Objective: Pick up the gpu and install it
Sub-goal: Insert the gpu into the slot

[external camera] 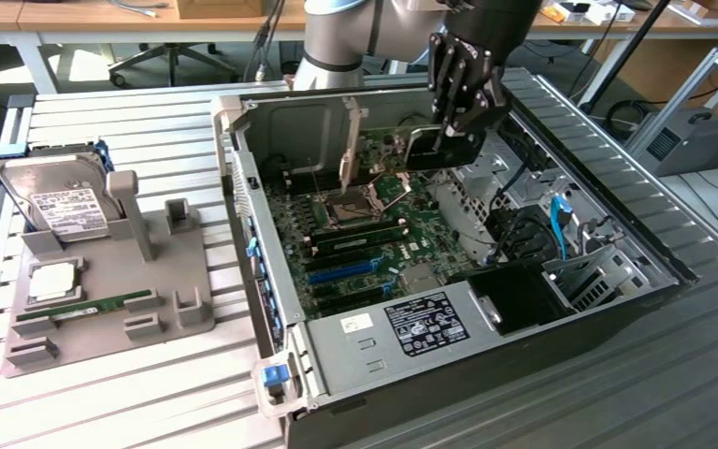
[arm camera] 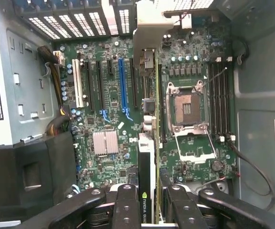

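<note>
One card, the gpu (arm camera: 147,167), is pinched edge-on by the gripper (arm camera: 149,202) and held above the motherboard (arm camera: 108,105) inside the open computer case (external camera: 291,131). The installing step is judged in hand. Seating calls for the card's lower edge to be aligned squarely over an expansion slot (arm camera: 123,83).

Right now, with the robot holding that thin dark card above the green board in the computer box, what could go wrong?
1. The black two-fingered gripper pinches the thin dark gpu card by one edge only, so it might tilt or slip.
2. The card hangs close to the open silver processor socket; a bump there could hurt it.
3. If the card comes down crooked, it might jam against the long blue slot or the black slots beside it.
</note>
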You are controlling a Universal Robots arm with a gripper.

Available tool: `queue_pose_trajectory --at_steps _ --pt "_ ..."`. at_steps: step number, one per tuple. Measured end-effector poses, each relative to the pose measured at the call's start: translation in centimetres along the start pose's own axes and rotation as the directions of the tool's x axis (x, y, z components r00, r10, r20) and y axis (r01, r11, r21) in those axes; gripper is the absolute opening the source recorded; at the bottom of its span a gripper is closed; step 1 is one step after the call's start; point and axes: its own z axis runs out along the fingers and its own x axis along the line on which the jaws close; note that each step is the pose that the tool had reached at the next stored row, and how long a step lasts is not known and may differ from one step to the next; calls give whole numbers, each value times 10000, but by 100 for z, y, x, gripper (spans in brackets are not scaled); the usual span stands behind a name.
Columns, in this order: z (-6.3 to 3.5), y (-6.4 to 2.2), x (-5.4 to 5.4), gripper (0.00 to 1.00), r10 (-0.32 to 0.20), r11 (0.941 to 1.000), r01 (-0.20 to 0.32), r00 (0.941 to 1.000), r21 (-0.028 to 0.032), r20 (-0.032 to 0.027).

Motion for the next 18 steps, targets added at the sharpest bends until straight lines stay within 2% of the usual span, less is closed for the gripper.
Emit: queue_pose_trajectory --at_steps 11,18 --pt "25 184 15 27 1 10000 -1 10000 9 1" --pt "27 198 16 27 1 10000 -1 10000 9 1"
